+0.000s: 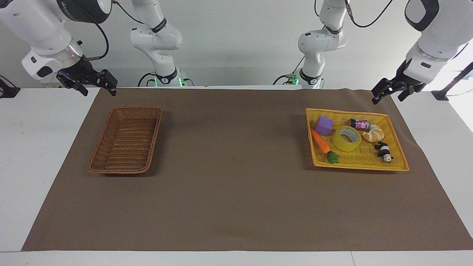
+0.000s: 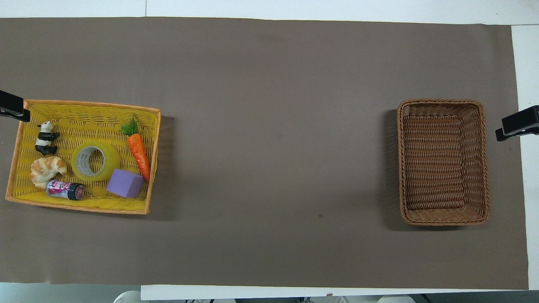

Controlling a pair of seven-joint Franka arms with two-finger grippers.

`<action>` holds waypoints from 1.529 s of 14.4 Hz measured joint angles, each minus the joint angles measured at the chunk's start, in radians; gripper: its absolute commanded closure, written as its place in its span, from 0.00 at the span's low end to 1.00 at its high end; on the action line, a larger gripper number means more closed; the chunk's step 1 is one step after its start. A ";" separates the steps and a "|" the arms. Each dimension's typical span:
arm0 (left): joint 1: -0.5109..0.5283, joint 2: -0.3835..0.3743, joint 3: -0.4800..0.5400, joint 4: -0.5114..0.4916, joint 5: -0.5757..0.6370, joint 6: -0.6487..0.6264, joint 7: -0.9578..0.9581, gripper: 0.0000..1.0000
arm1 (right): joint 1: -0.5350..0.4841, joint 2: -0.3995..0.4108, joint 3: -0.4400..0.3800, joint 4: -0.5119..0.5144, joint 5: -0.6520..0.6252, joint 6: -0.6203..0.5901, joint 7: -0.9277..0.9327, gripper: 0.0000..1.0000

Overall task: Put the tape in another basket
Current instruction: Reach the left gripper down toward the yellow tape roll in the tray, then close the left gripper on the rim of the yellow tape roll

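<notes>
Overhead view: your tape (image 2: 94,160) lies flat in the yellow tray (image 2: 84,110), between croissant (image 2: 47,169) and carrot (image 2: 139,154). The wicker basket (image 2: 443,219) sits well apart, empty. Left hand (image 1: 394,90) and right hand (image 1: 93,82) hang open, holding nothing, both cut off at the edges here.

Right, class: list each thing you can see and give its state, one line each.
tape: lying flat in the yellow tray
brown basket: empty
carrot: lying in the tray
can: on its side
left gripper: open, raised, holding nothing
right gripper: open, raised, holding nothing
</notes>
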 measured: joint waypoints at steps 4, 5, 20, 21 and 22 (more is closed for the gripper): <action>0.000 0.000 -0.001 -0.002 0.000 0.000 0.000 0.00 | 0.000 0.000 0.000 0.000 0.000 0.000 0.000 0.01; 0.001 -0.002 0.000 -0.011 0.000 0.005 0.000 0.00 | 0.000 0.000 0.000 0.000 0.000 0.000 0.000 0.01; 0.105 -0.034 0.014 -0.713 0.000 0.743 0.057 0.20 | 0.000 0.000 0.000 0.000 0.000 0.000 0.000 0.01; 0.105 -0.029 0.014 -0.717 0.000 0.743 0.060 0.20 | 0.000 0.000 0.000 0.000 0.000 0.000 0.000 0.01; 0.105 -0.026 0.014 -0.724 0.000 0.743 0.064 0.20 | 0.000 0.000 0.000 0.000 0.000 0.000 0.000 0.01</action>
